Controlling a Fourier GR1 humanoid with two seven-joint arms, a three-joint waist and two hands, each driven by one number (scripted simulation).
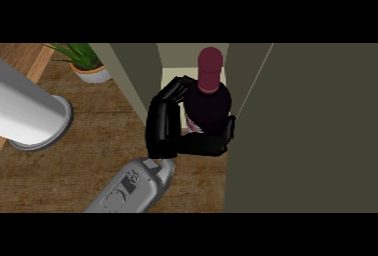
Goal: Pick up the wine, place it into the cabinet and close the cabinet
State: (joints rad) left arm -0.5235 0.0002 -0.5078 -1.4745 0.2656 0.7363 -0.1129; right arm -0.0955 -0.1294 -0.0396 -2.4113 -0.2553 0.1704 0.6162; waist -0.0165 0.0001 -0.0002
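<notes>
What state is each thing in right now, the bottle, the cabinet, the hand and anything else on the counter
Wine bottle: upright, held, at the cabinet's opening.
Cabinet: open, door swung out.
Left hand: curled round the wine bottle.
Right hand: not in view.
Potted plant: upright on the counter, untouched.
Grey cylinder: at the view's left, apart from the hand.

You get one head view, looking steeply down and close over the wooden counter (88, 150), cabinet (310, 130) filling frame right.
</notes>
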